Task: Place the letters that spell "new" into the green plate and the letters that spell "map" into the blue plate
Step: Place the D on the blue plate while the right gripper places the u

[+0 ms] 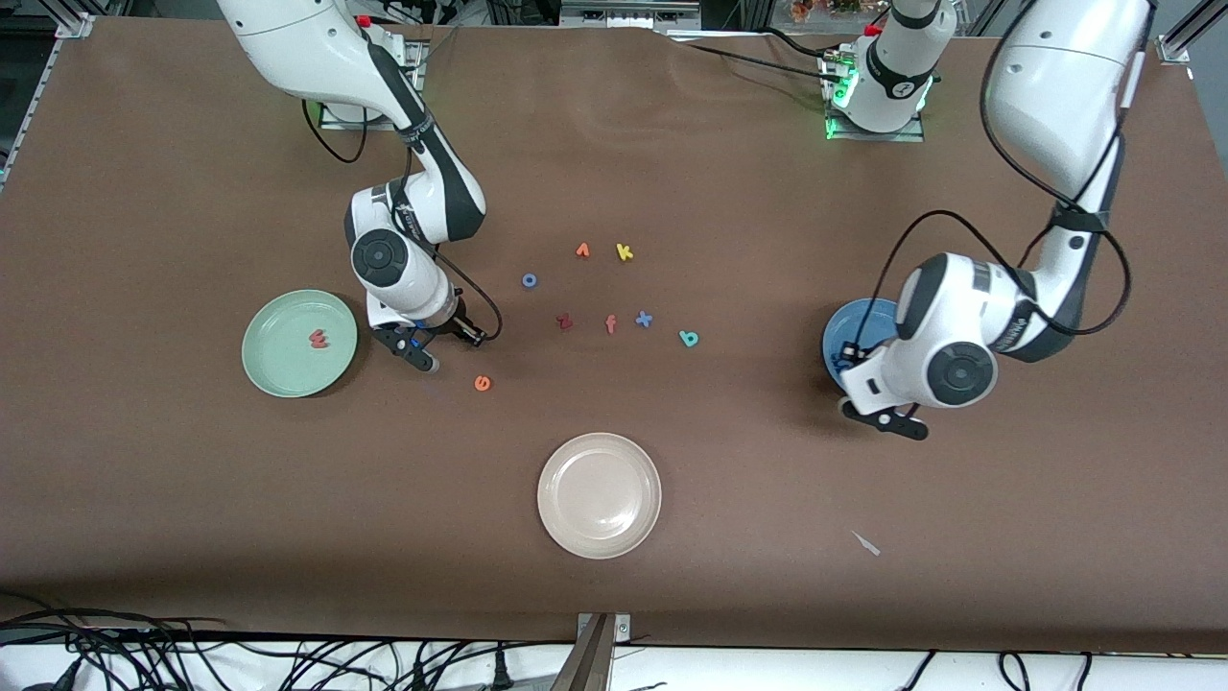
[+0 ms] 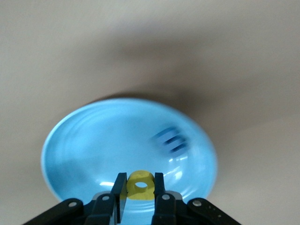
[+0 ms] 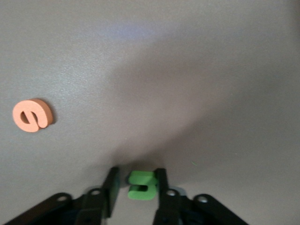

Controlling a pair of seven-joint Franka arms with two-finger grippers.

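Plates first: the green plate (image 1: pixel 273 365) sits toward the right arm's end of the desk (image 1: pixel 192 499) with the salmon-red "w" (image 1: pixel 318 338) in it; the blue plate (image 2: pixel 84 150) holds the blue "m" (image 2: pixel 169 140). Over it, the left gripper (image 2: pixel 140 186) pinches the yellow "a" (image 2: pixel 141 185). Beside the green plate, the right gripper (image 3: pixel 135 186) is closing its fingers on the green "n" (image 3: pixel 142 185) — the orange "e" (image 3: pixel 32 115) lies near, the teal "p" (image 1: pixel 688 338) mid-desk.

No printed text, labels or brands legible; only readable signs are foam letter shapes: "w" (image 1: pixel 318 338) on green plate (image 1: pixel 278 369); "k" (image 1: pixel 625 252), "x" (image 1: pixel 644 320) on table (image 1: pixel 192 192).
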